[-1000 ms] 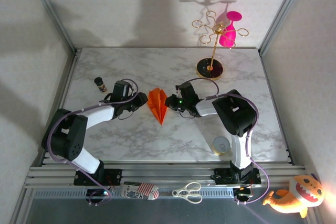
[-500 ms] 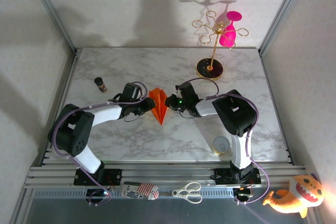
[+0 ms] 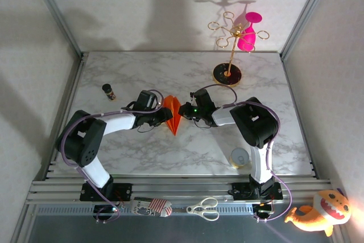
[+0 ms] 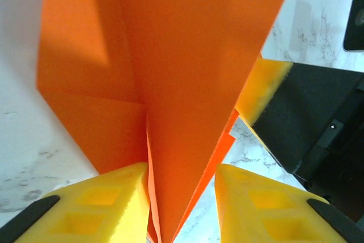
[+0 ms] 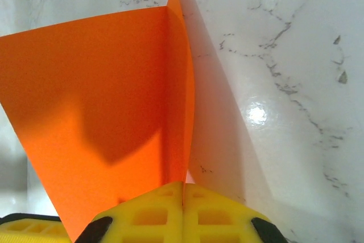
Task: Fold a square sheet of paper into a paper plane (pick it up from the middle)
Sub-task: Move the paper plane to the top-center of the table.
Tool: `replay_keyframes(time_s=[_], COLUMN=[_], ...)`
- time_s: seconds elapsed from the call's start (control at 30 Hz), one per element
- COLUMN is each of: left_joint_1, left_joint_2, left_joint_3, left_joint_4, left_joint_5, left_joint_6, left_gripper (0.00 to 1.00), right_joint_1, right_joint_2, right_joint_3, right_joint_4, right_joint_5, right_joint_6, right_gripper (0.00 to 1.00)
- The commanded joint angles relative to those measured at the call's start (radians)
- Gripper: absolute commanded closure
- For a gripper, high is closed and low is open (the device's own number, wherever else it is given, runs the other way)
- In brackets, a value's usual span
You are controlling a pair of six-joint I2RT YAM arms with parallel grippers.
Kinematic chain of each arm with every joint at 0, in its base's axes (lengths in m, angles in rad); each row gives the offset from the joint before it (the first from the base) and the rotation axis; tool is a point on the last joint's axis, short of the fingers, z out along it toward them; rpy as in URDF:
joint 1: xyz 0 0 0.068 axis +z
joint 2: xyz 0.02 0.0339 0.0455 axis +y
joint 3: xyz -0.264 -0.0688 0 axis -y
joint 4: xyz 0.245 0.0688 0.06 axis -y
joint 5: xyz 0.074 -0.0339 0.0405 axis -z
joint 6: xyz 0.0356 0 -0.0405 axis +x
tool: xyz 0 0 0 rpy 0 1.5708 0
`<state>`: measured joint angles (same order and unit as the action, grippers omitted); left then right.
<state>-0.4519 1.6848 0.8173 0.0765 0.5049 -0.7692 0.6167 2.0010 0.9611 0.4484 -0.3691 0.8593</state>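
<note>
A small dark bottle (image 3: 108,91) stands left of the arms, and a gold stand (image 3: 228,64) holding a pink glass (image 3: 248,33) stands at the far right. The left gripper (image 4: 179,180) is parted, straddling the raised fold of the paper plane (image 3: 175,122). The right gripper (image 5: 183,197) is clamped on the plane's opposite edge, mid-table.

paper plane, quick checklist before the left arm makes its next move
1. Right fingers shut on the paper plane at its fold: ok.
2. Left fingers stand either side of the raised fold: ok.
3. Left fingers closed on the paper: not ok, a gap shows beside one finger.
4. Small jar stands well away from the plane: ok.
5. Both wings match: cannot tell.
</note>
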Motion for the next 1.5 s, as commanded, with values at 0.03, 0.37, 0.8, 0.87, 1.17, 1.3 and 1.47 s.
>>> replay_keyframes(time_s=[0.03, 0.37, 0.8, 0.87, 1.17, 1.3, 1.47], left_joint_1=[-0.025, -0.066, -0.101, -0.106, -0.129, -0.13, -0.13], left_joint_2=[0.028, 0.07, 0.101, 0.108, 0.13, 0.131, 0.11], left_joint_3=[0.031, 0.098, 0.16, 0.171, 0.21, 0.221, 0.227], left_joint_4=[-0.017, -0.084, -0.193, -0.205, -0.259, -0.28, -0.291], left_joint_5=[0.004, -0.058, -0.165, -0.174, -0.221, -0.259, -0.297], left_joint_6=[0.021, 0.082, 0.139, 0.146, 0.17, 0.167, 0.133], left_gripper=[0.63, 0.6, 0.6, 0.6, 0.56, 0.6, 0.65], right_joint_1=[-0.006, -0.006, -0.006, -0.006, -0.006, -0.006, -0.006], right_joint_2=[0.008, -0.025, -0.036, -0.038, -0.031, -0.033, -0.033], right_joint_3=[0.014, 0.013, 0.019, 0.024, 0.032, 0.034, 0.04], right_joint_4=[-0.015, -0.011, -0.03, -0.039, -0.052, -0.053, -0.068], right_joint_5=[-0.019, -0.047, -0.048, -0.051, -0.051, -0.051, -0.041], right_joint_6=[-0.011, -0.009, -0.007, -0.008, -0.011, -0.012, -0.021], right_gripper=[0.94, 0.94, 0.95, 0.95, 0.95, 0.95, 0.94])
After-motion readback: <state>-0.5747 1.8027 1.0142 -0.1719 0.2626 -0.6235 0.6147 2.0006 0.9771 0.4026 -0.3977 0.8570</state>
